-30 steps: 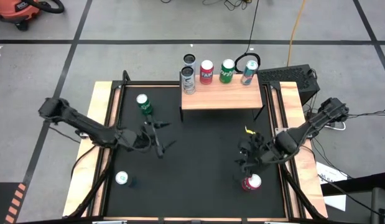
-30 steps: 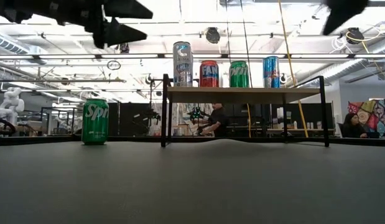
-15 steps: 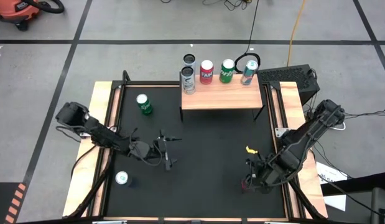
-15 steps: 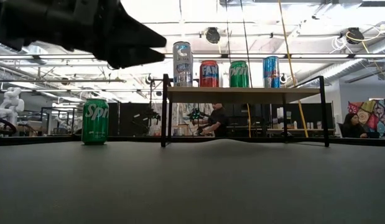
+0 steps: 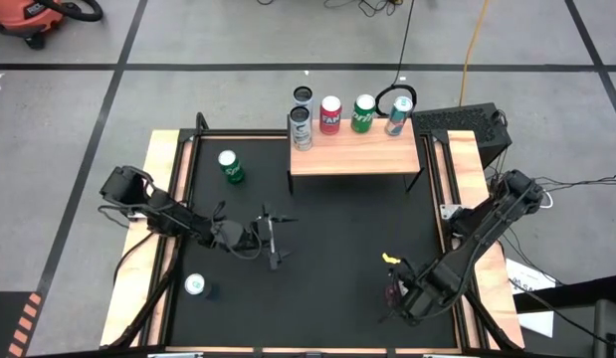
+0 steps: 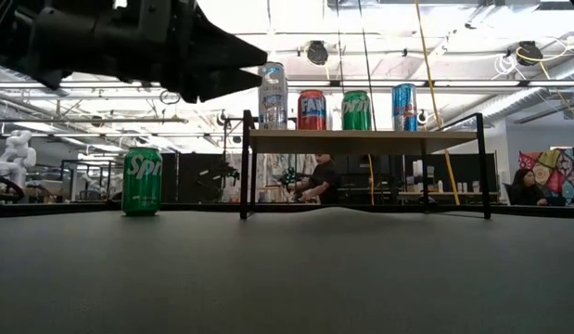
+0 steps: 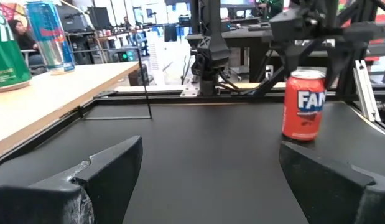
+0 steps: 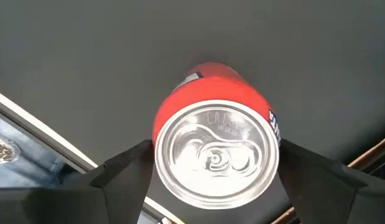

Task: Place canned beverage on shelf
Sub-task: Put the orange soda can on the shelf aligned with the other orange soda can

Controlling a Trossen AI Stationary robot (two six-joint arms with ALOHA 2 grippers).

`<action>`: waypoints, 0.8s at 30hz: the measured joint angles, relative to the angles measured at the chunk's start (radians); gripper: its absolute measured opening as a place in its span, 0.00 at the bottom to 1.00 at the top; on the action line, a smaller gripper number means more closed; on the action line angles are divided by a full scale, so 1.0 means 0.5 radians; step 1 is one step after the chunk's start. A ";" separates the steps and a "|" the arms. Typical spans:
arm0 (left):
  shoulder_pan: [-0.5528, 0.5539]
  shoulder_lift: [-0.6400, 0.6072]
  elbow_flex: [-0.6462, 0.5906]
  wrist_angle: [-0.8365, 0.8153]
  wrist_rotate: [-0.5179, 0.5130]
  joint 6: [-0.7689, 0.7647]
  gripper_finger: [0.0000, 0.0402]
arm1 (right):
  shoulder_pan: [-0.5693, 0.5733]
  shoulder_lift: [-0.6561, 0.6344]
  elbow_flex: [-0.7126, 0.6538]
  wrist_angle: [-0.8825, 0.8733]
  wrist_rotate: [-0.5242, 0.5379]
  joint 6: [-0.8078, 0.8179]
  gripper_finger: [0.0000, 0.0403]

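Since the earlier frames, the right end effector has dropped toward the near right corner of the surface and now straddles the upright red can, fingers spread on either side, not yet gripping. The left end effector has slid toward the middle, open and empty. Five cans already stand on the shelf. The red can is rigid but thin-walled and smooth, probably weighty if full, so a grip across its mid-body seems safest. From above, the right arm hides that can almost entirely, and finger contact cannot be confirmed.
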 joint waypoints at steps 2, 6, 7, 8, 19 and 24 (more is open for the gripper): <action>0.003 0.000 0.021 0.002 0.001 0.000 0.94 | 0.000 0.008 0.001 0.000 0.013 -0.009 0.78; 0.003 0.000 0.055 -0.002 0.002 -0.001 0.94 | 0.003 0.010 0.002 -0.023 0.062 -0.048 0.72; 0.003 0.000 0.063 -0.002 0.015 -0.002 0.94 | 0.002 0.010 0.003 -0.032 0.062 -0.059 0.69; 0.003 0.000 0.070 -0.003 0.054 -0.002 0.94 | 0.002 0.009 0.004 -0.040 0.064 -0.079 0.67; 0.008 0.006 0.294 -0.290 0.476 0.013 0.94 | -0.124 0.021 0.100 -0.016 0.421 -0.843 0.63; 0.042 0.135 0.462 -0.329 0.646 0.016 0.94 | -0.251 0.017 0.131 0.094 0.547 -1.282 0.61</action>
